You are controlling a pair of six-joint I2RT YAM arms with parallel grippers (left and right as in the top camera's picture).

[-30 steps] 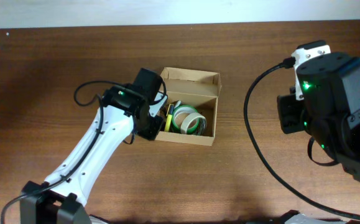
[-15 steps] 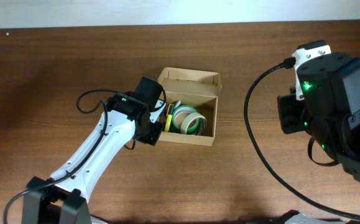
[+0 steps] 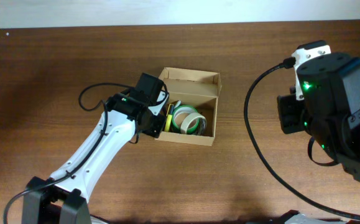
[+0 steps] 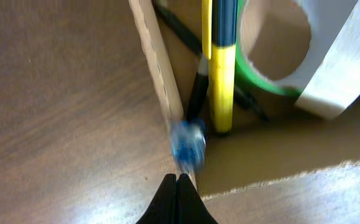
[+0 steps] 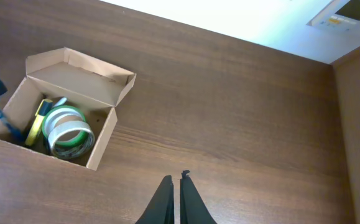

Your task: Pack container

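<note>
The container (image 3: pixel 186 138) sat near the middle of the worktop (image 3: pixel 55 68), its flap lid folded back at the 12 o'clock side. Two tape rolls (image 3: pixel 189 119) lay inside it, and a yellow pen (image 4: pixel 222 68) and a black pen (image 4: pixel 195 99) lay along its 9 o'clock wall.

The left hand (image 4: pixel 178 183) was closed to a point right at that wall's 6 o'clock corner. A slim blue item (image 4: pixel 188 144) reached down into the container at the cardboard edge just ahead of the fingertips. The wrist view was blurred there, so it was unclear whether the hand had hold of it or it only leaned there.

If it was only leaning, a nudge from the arm could have tipped it out onto the worktop rather than in among the pens. With the tips that close to the thin wall, a push toward 3 o'clock could also have bent the cardboard or slid the light container, jamming the pens under the tape.

The right hand (image 5: pixel 175 183) was closed on nothing. It hung well apart at the container's 3 o'clock, too far off to steady the container.
</note>
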